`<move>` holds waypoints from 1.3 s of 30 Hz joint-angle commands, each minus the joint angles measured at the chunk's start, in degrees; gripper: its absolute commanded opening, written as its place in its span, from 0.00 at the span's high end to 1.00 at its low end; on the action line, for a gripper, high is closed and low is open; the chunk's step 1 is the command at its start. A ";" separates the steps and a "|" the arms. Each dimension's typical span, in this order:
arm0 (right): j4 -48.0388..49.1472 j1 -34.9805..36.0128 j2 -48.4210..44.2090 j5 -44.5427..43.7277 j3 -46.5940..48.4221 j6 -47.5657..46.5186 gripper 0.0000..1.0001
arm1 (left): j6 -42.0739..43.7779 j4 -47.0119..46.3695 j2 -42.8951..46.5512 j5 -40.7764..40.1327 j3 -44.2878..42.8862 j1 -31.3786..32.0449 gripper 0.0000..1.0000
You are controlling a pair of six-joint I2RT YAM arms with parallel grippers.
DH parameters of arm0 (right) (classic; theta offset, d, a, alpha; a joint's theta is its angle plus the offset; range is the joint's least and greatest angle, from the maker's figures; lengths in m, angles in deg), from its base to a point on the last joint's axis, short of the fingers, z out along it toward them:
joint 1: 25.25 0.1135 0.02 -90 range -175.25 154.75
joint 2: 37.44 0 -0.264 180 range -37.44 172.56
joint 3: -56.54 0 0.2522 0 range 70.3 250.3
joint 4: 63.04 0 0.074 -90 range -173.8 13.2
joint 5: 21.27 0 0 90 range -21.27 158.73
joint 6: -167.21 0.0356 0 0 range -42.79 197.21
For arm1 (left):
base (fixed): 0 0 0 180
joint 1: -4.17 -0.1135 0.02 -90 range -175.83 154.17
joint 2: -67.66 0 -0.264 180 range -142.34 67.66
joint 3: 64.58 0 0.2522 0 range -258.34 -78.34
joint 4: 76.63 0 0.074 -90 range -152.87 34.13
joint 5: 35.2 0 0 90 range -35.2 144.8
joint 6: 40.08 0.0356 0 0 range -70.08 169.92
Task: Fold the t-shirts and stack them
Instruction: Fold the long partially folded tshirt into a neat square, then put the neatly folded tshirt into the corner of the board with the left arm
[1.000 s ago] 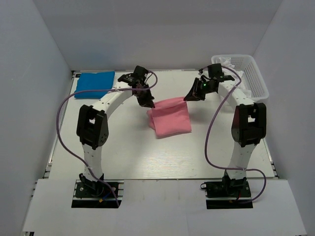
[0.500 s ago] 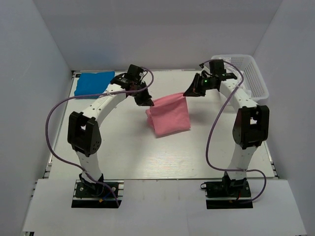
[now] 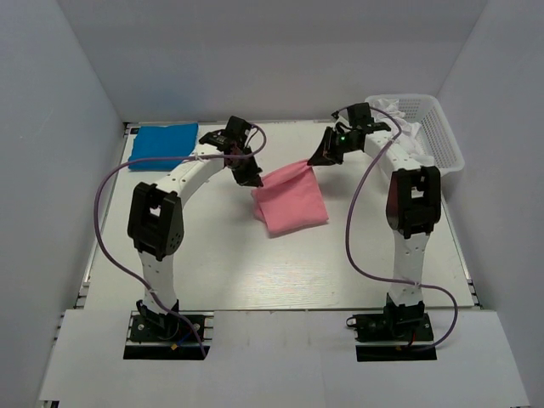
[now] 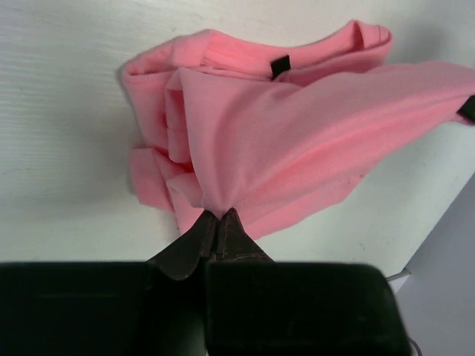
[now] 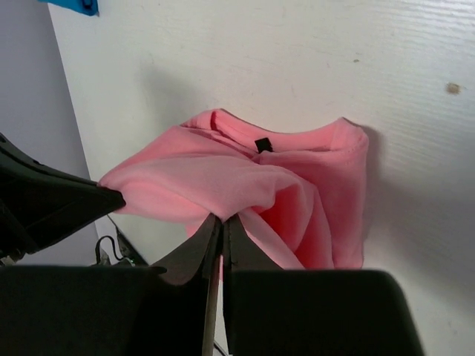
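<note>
Salmon-pink t-shirt (image 3: pixel 291 204) stretches between left hand (image 4: pixel 217 215) and right hand (image 5: pixel 221 217), both clamped on thin pinches that could slip.

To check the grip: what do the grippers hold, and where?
The pink t-shirt: the left gripper pinches the left end of its raised edge, the right gripper the right end.

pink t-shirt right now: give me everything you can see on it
The pink t-shirt is soft, matte knit cloth, folded over and bunched, with a ribbed neck band and a small black label inside it. It sits around the middle of the table. The left gripper and right gripper each pinch one corner of its far edge, shut on the cloth, holding that edge taut and raised between them; the neck end lies on the surface.
</note>
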 commanded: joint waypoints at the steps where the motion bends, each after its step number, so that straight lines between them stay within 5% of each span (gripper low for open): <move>1: 3.14 0.62 1.56 1.87 4.01 -0.65 0.94 | -1.06 0.66 -0.69 -4.08 -2.89 -2.22 0.99; 2: 3.24 0.27 2.26 1.96 4.36 -0.39 0.88 | -1.06 0.66 -1.22 -4.61 -3.77 -2.23 0.71; 4: 2.99 0.45 3.67 1.53 6.64 -0.12 0.12 | -1.06 0.66 -2.27 -6.36 -5.27 -3.54 0.28; 5: 2.46 0.27 4.46 1.52 7.52 -0.21 0.10 | -1.06 1.18 -2.98 -7.16 -6.75 -3.55 0.01; 11: 0.87 0.18 0.35 -3.21 9.47 -2.05 0.10 | 0.95 3.22 -2.73 -8.32 -7.83 -4.60 0.00; 17: 7.71 0.88 -6.69 2.56 -4.06 -1.79 0.10 | 2.27 -5.11 0.70 1.25 3.15 -1.88 0.03; 21: 11.85 2.03 -7.05 4.78 -7.06 -0.57 0.10 | 2.28 -10.14 1.24 2.77 2.38 -0.38 0.03; 33: 36.19 4.49 2.96 1.97 -9.70 21.49 0.10 | 3.33 -16.92 -8.34 0.04 -2.11 -1.52 0.00; 39: 30.32 3.53 7.72 -9.71 -10.65 23.35 0.10 | 3.33 -24.39 -11.67 4.52 2.20 -2.14 0.00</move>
